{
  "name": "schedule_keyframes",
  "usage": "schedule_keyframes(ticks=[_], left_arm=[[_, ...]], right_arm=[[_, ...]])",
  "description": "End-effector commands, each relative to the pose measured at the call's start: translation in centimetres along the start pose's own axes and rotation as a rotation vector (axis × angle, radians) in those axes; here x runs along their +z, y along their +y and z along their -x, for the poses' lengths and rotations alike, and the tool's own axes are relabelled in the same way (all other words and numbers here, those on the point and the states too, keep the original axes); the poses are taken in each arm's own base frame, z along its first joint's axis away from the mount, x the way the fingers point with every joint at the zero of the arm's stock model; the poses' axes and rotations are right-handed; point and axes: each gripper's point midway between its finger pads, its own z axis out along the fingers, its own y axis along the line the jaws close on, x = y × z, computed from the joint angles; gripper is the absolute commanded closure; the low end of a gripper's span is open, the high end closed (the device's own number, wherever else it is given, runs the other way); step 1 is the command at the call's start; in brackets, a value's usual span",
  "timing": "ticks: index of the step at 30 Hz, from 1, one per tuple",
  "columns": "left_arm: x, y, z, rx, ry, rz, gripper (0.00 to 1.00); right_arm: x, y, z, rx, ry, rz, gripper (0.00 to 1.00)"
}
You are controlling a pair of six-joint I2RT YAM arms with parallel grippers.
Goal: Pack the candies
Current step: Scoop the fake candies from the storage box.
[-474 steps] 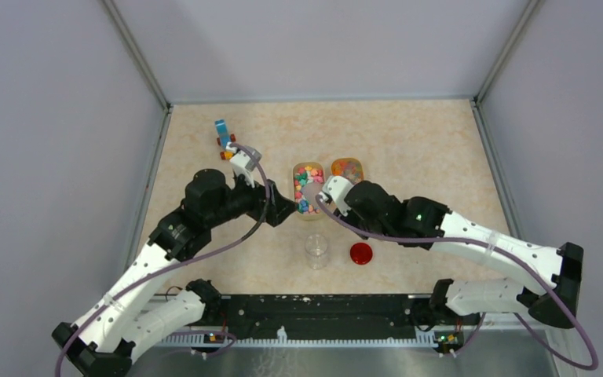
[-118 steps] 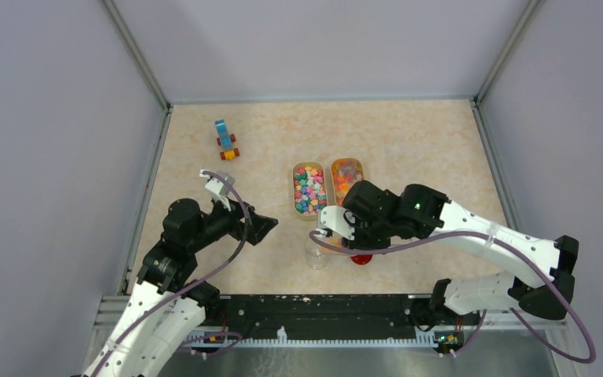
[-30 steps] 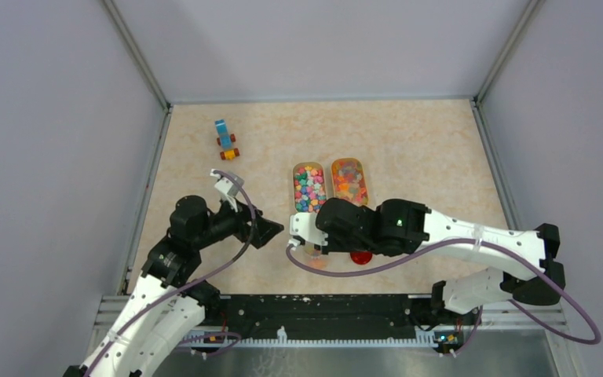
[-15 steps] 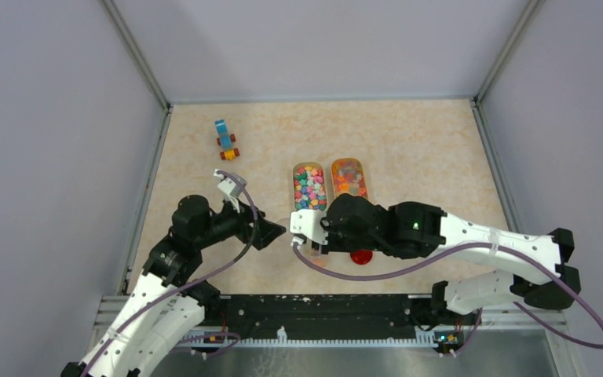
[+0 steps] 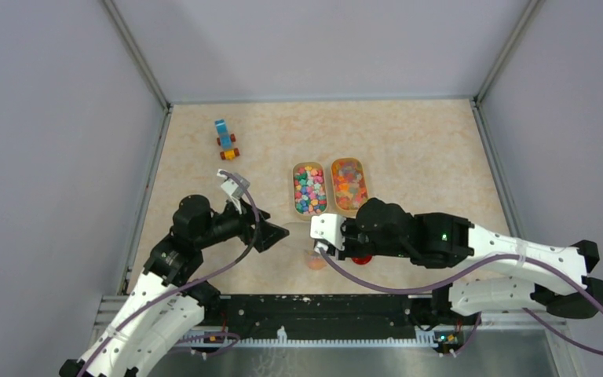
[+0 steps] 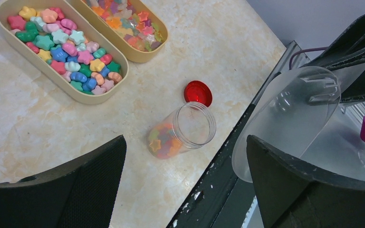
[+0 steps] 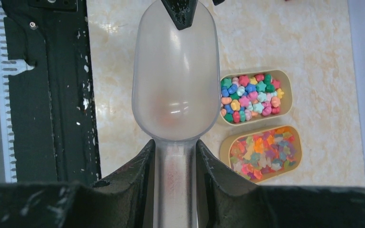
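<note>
The candies fill two tan trays, pastel ones [image 5: 308, 188] [image 6: 62, 45] [image 7: 251, 95] and translucent ones [image 5: 348, 184] [image 6: 128, 21] [image 7: 264, 151]. A clear jar [image 5: 314, 258] [image 6: 183, 130] stands open near the table's front edge with a low layer of candies [image 6: 164, 140] inside. My right gripper [image 5: 326, 238] [image 7: 175, 147] is shut on the handle of a frosted plastic scoop [image 5: 294, 232] [image 7: 176, 71] [image 6: 290, 118]. The scoop's bowl looks empty and hangs just left of the jar. My left gripper [image 5: 271, 234] [image 6: 185, 190] hangs open beside the scoop's tip, holding nothing.
A round red lid [image 5: 361, 258] [image 6: 198, 92] lies right of the jar, partly under my right arm. A blue-and-orange toy vehicle [image 5: 225, 139] sits at the back left. The black front rail [image 5: 314, 306] runs right below the jar.
My right gripper has risen with the scoop. The left arm has hardly moved.
</note>
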Motion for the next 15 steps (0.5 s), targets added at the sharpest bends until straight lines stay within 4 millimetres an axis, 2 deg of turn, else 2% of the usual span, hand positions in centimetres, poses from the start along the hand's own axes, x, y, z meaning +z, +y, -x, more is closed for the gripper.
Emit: schedule_keyframes(ticks=[1,11,15], left_arm=[[0.2,1.0,0.4,0.015,-0.02,0.049,0.01],[0.0,1.0,0.6,0.02,-0.034,0.063,0.01],[-0.5,1.3,1.1,0.027,-0.066,0.097,0.01]], right_arm=[[-1.1,-0.5,4.3,0.018,-0.191,-0.013,1.0],[0.4,-1.6,-1.9,0.113,0.074,-0.117,1.0],[0.5,-2.4,-3.6,0.182,0.122,-0.148,1.0]])
